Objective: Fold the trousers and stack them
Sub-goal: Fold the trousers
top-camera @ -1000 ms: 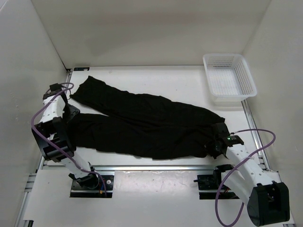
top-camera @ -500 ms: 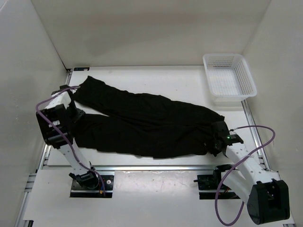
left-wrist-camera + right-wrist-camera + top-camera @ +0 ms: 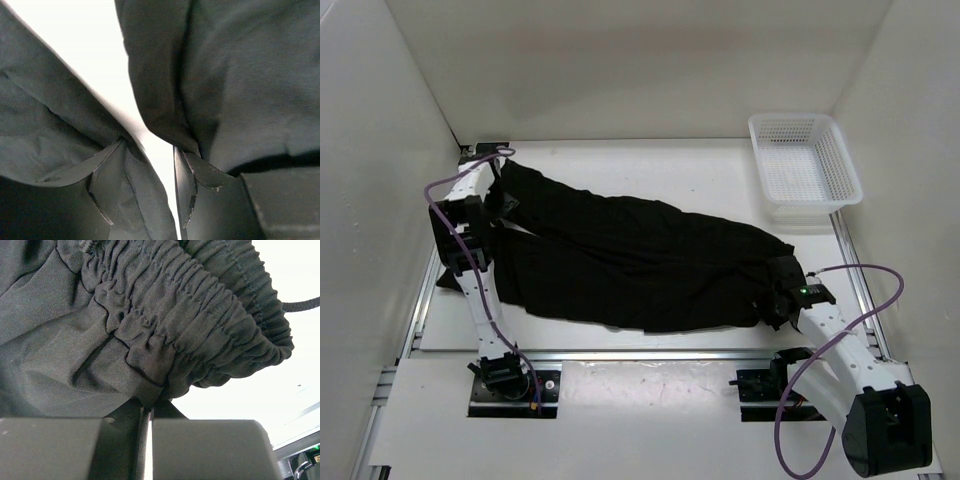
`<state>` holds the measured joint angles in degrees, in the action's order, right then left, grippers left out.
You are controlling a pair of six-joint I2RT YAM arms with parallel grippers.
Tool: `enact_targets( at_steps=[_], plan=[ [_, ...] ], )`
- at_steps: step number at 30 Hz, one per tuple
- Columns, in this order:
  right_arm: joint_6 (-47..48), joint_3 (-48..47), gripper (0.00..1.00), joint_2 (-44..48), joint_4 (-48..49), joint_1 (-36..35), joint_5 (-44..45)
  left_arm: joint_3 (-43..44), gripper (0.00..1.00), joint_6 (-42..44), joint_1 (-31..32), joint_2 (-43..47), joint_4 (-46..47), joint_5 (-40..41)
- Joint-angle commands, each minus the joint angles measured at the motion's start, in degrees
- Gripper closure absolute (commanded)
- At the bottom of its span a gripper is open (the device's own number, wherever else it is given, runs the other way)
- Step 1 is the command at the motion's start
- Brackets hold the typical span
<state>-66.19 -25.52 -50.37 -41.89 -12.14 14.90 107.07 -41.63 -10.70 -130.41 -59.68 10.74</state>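
The black trousers (image 3: 640,260) lie spread across the table, legs pointing left and waistband at the right. My left gripper (image 3: 500,198) is at the far-left end of the back leg. In the left wrist view it (image 3: 147,195) is open, with the two legs (image 3: 240,85) on either side of a strip of white table, and an edge of fabric lies between the jaws. My right gripper (image 3: 782,300) is shut on the gathered elastic waistband (image 3: 200,325), pinching a fold of it (image 3: 148,407). A drawstring end (image 3: 302,305) sticks out at the right.
A white mesh basket (image 3: 805,170) stands at the back right corner. White walls close in the table on the left, back and right. A metal rail (image 3: 650,353) runs along the near edge in front of the arm bases.
My left arm has swung from the end of the near leg away to the far-left end of the back leg. The right gripper has kept its hold and place.
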Motion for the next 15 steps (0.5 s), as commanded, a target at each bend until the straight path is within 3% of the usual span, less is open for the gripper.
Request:
enact_targets(
  at_steps=[1, 6, 10, 11, 12, 13, 15],
  plan=[
    [0.4, -2.0, 1.0, -0.1, -0.2, -0.3, 1.9, 5.5, 0.45, 1.5, 0.6, 0.6, -1.9, 2.1],
    [0.4, -2.5, 1.0, -1.7, 1.0, -0.3, 1.9, 17.7, 0.4, 5.8, 0.6, 1.1, -2.8, 0.3],
    [0.9, -3.1, 1.0, -3.4, 2.1, -0.3, 1.3, 25.0, 0.37, 6.3, 0.6, 5.1, -8.8, 4.4],
    [0.9, -3.1, 1.0, -3.4, 2.1, -0.3, 0.7, 25.0, 0.4, 5.2, 0.6, 6.8, -9.7, 5.8],
    [0.9, -3.1, 1.0, -3.4, 2.1, -0.3, 0.7, 20.2, 0.55, 3.6, -0.5, 8.9, -9.7, 8.0],
    [0.9, -3.1, 1.0, -3.4, 2.6, -0.3, 0.7, 16.5, 0.62, 2.3, -1.4, 11.2, -10.2, 9.1],
    [0.9, -3.1, 1.0, -3.4, 2.6, -0.3, 0.1, 7.9, 0.65, -1.0, -5.5, 18.2, -9.1, 8.6]
  ],
)
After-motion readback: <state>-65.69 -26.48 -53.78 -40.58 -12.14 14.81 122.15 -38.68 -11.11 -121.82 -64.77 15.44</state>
